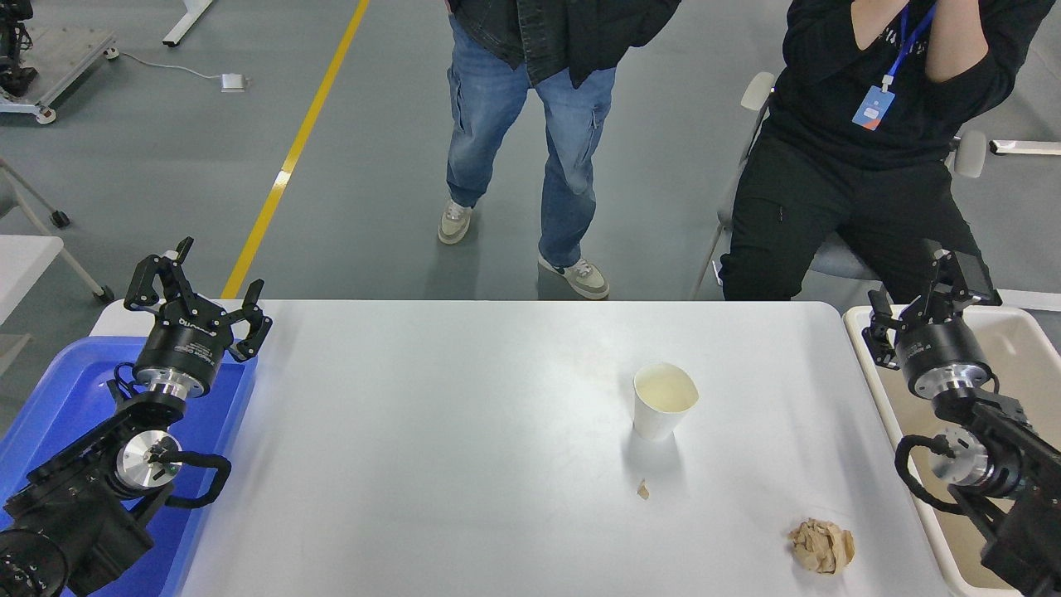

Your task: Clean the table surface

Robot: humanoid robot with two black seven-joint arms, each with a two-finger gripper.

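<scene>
The white table surface (431,431) fills the middle of the head view. On it stand an upright white paper cup (663,401), a tiny brown paper scrap (642,490) just in front of it, and a crumpled brown paper ball (821,545) near the front right. My right gripper (924,290) is open and empty at the table's right edge, over the beige bin, well right of the cup. My left gripper (195,278) is open and empty, parked at the lower left over the blue tray.
A blue plastic tray (50,398) lies at the left edge and a beige rectangular bin (1024,365) at the right edge. One person (530,124) stands beyond the far side, and another (862,149) sits on a chair at the far right.
</scene>
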